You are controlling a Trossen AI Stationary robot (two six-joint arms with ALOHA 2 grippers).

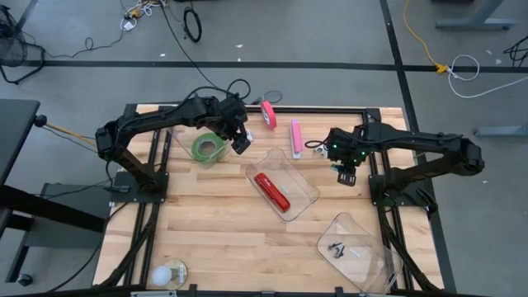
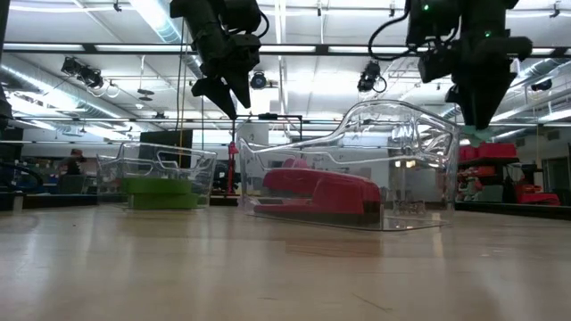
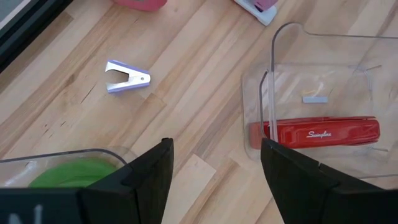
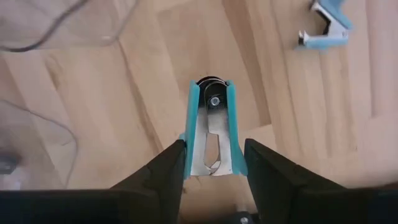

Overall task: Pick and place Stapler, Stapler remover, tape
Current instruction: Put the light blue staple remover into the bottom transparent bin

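The red stapler (image 1: 271, 190) already lies in the middle clear tray (image 1: 307, 191), and the green tape roll (image 1: 208, 148) sits in the clear tray (image 1: 183, 139) at the left, so the step in hand appears to be the staple removers. The right gripper (image 4: 213, 152) is clamped on a light-blue staple remover (image 4: 212, 130), held between its fingers above bare wood to the right of the stapler's tray, clear of the table. The left gripper (image 3: 214, 165) hangs with its jaws apart and empty, above the gap between the tape tray and the stapler tray; a lavender staple remover (image 3: 127, 76) lies loose on the wood ahead of it. A third clear tray (image 1: 363, 233) near the right front corner holds a few small dark items too small to name. Judging by how the others are sorted, the next move calls for carrying the held remover over a tray, probably that front-right one, lowering it inside the rim, and only then letting the fingers part; which tray is meant cannot be settled from these views.
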